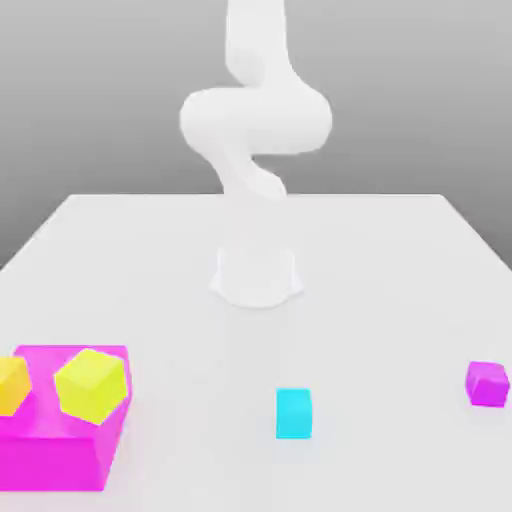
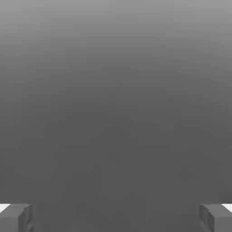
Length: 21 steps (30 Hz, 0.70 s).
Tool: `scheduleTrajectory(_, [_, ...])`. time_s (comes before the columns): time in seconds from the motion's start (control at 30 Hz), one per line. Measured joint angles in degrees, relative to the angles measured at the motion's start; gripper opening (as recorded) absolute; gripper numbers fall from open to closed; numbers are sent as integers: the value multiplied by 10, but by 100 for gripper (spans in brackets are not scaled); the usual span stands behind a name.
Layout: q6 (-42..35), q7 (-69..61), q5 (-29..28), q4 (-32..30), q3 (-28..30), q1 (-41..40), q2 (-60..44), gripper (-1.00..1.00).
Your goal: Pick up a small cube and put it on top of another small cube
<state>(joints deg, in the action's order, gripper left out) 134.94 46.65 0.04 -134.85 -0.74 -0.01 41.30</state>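
A small cyan cube point(image 1: 294, 413) rests on the white table point(image 1: 380, 260) near its front edge, about the middle. A small magenta cube point(image 1: 487, 383) lies apart from it at the exterior view's right. The white arm point(image 1: 255, 130) rises from its round base point(image 1: 256, 277) behind both cubes and runs out past the top of that view. In the hand view my gripper point(image 2: 116, 217) is open, its two grey fingertips point(image 2: 16, 217) far apart with nothing between them, facing a plain grey background.
At the exterior view's front left stands a large magenta block point(image 1: 60, 445). One yellow cube point(image 1: 92, 383) sits on it, and a second yellow cube point(image 1: 12, 385) is cut by the picture's edge.
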Motion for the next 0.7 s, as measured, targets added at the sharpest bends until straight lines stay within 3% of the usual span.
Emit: scheduleTrajectory(0.7, [307,89,-16,-268,-52,17,-447,0])
